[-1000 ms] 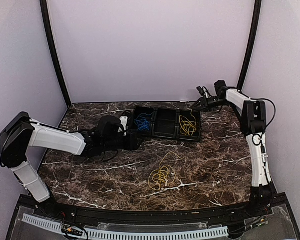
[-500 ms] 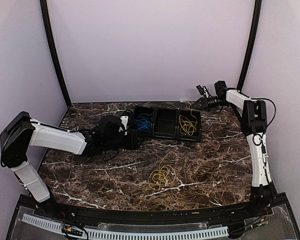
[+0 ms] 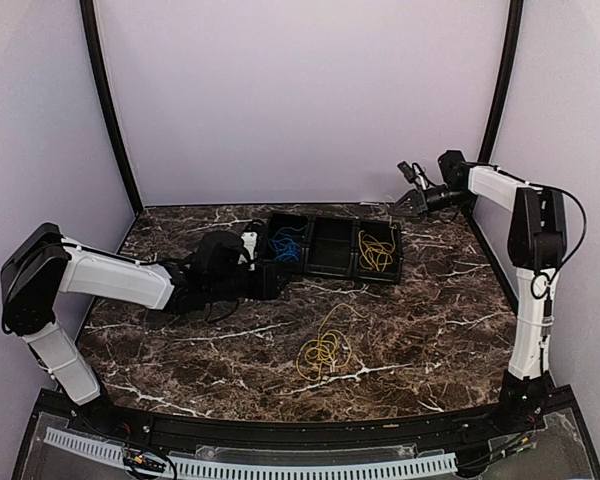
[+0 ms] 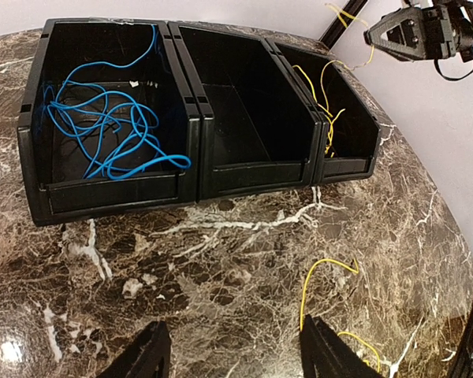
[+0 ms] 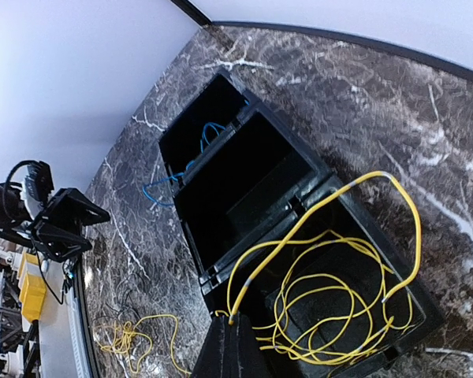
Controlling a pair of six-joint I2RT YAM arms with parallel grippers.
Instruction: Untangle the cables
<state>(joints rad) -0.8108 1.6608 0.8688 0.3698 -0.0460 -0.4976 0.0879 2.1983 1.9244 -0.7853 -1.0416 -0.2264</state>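
Note:
A yellow cable tangle (image 3: 325, 352) lies on the marble table; one strand of it (image 4: 323, 291) shows by my left gripper's right finger. Blue cables (image 4: 110, 134) lie in the left bin (image 3: 285, 245). More yellow cable (image 5: 339, 307) is coiled in the right bin (image 3: 377, 250). My right gripper (image 5: 240, 335) is shut on the end of a yellow cable (image 5: 299, 228) that runs down into that bin, and hangs above the bin's far right corner (image 3: 400, 207). My left gripper (image 4: 240, 358) is open and empty, low over the table in front of the bins (image 3: 268, 283). No dark cable is clearly visible.
The middle bin (image 4: 244, 102) of the black three-bin row holds nothing. The row stands at the back centre of the table. Walls close the table at the back and both sides. The left arm (image 3: 120, 280) lies low across the left side of the table.
My right arm has swung right and a little up, carrying the yellow cable end with it. The left arm and the tangle on the table have not moved.

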